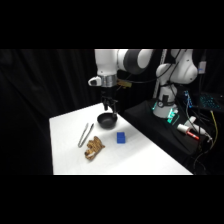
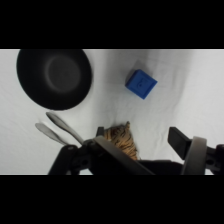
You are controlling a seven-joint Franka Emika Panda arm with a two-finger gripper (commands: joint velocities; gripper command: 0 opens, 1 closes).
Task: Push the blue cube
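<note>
The blue cube (image 1: pixel 120 137) lies on the white table (image 1: pixel 150 160), in front of and slightly right of the black bowl (image 1: pixel 106 119). In the wrist view the blue cube (image 2: pixel 141 83) sits upper right of centre, well apart from my fingers. My gripper (image 1: pixel 109 106) hangs high above the table, clear of the cube. Seen from the wrist, the gripper (image 2: pixel 139 134) is open and holds nothing, with one dark finger (image 2: pixel 181 141) at the lower right.
Metal tongs (image 1: pixel 85 134) lie left of the cube, and a striped tiger toy (image 1: pixel 93 148) rests in front of them. From the wrist, the bowl (image 2: pixel 54 77) fills the upper left, the tongs (image 2: pixel 59 128) lie below it, and the toy (image 2: pixel 121 141) sits by the linkage.
</note>
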